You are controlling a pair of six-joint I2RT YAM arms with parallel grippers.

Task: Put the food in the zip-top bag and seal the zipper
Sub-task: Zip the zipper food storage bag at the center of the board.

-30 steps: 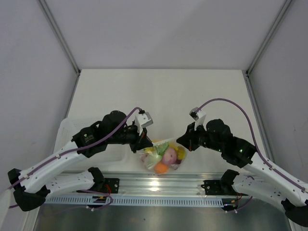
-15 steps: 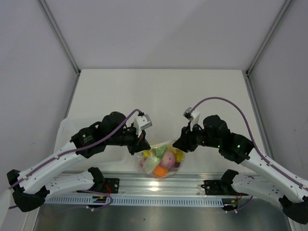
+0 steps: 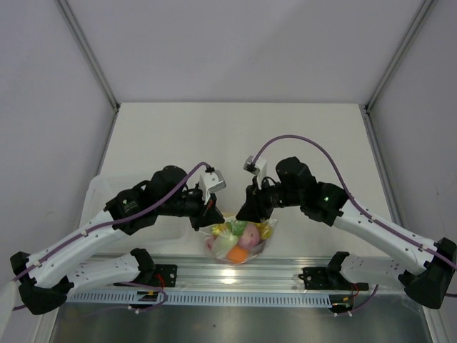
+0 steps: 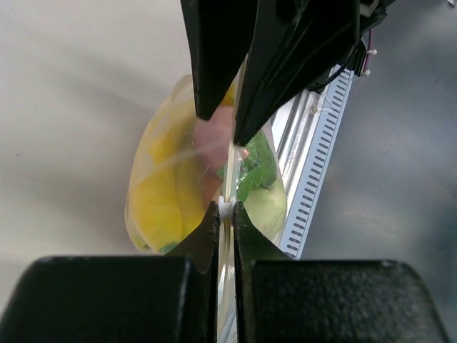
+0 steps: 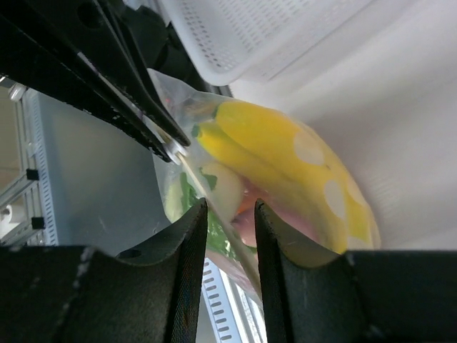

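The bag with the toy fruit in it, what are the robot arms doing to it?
The toy food is already inside the zip-top bag. The left gripper is pinched shut on the zipper strip at the bag's top edge. The right gripper has its fingers on either side of that same edge, close by, though I can't tell if it is squeezing. So the bag is being closed, not filled.
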